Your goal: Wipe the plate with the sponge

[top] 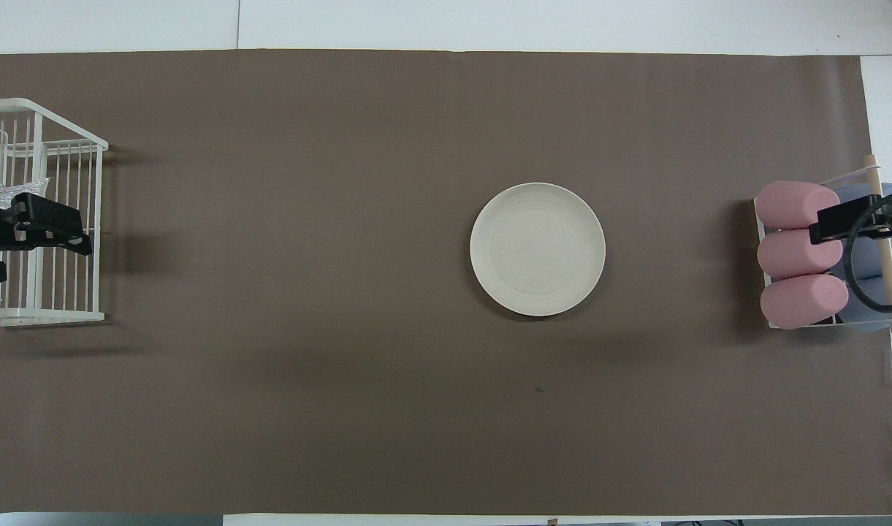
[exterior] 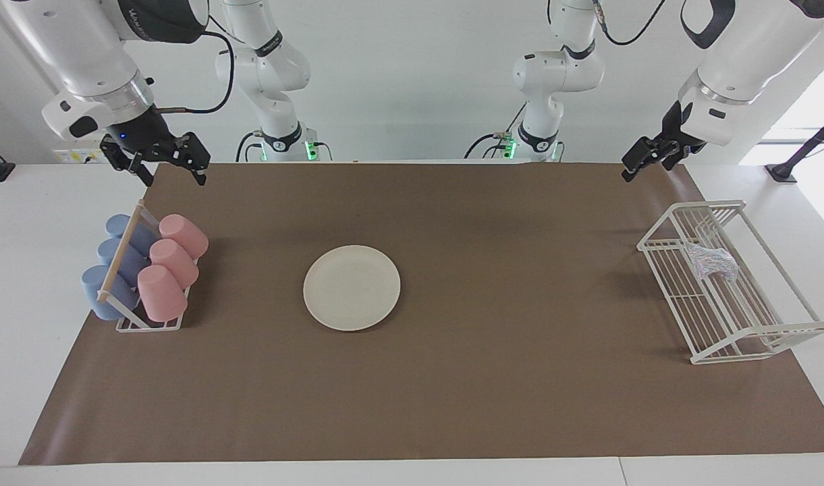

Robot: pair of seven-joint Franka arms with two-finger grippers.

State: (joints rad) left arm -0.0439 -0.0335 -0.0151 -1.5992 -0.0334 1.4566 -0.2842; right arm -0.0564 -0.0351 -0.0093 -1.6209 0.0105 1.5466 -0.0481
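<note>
Brown mat [exterior: 452,378]: plate [exterior: 351,287] central for wiping, sponge [exterior: 712,263] racked [exterior: 756,337]; my left pincer [exterior: 644,162] open, right [exterior: 172,169] open.

My right hand [exterior: 172,169] hangs open in the air over the bench [exterior: 452,405] edge, just above the cup rack [exterior: 145,324]. My left hand [exterior: 644,162] hovers above the wire rack [exterior: 722,304] holding the sponge [exterior: 712,262]. The plate [exterior: 351,287] lies flat between them, well apart from both.
</note>
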